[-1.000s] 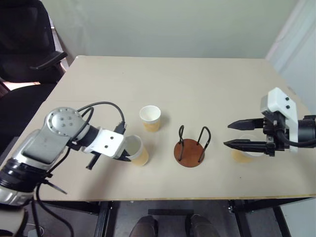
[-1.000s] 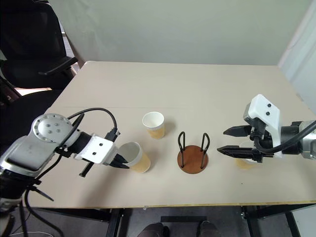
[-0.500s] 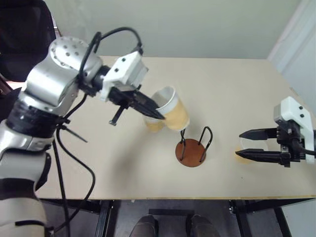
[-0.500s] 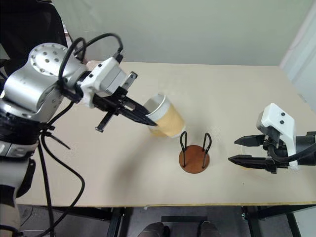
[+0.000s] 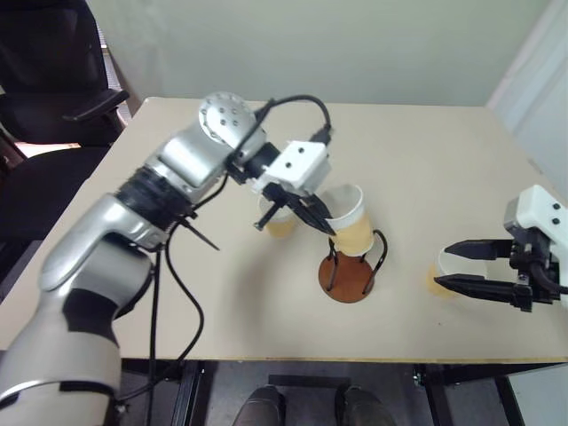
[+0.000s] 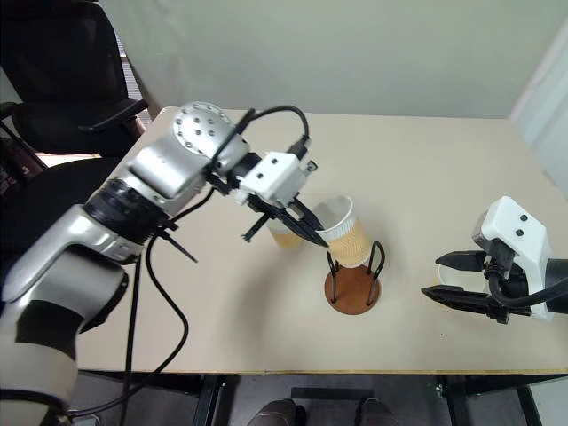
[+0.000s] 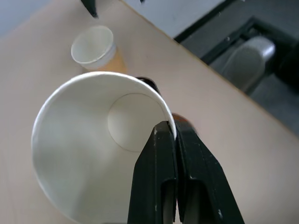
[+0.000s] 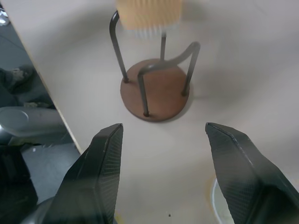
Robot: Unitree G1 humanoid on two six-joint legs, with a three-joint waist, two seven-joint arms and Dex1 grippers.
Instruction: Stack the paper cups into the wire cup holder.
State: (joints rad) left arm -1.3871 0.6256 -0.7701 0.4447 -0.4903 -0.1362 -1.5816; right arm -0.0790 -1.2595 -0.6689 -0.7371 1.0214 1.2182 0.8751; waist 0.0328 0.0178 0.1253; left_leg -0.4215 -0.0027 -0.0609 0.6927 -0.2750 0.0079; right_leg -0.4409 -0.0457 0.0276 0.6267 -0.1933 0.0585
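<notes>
A pale beige table [image 5: 417, 151] carries the wire cup holder [image 5: 347, 277] near its front middle, one paper cup [image 5: 279, 225] just left-behind it, another [image 5: 441, 273] at right.

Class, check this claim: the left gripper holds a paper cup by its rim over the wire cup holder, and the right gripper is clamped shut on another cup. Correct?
Not quite. The right gripper is open and holds nothing, as the right wrist view shows. The rest stands: the left gripper pinches a paper cup by its rim over the wire cup holder.
</notes>
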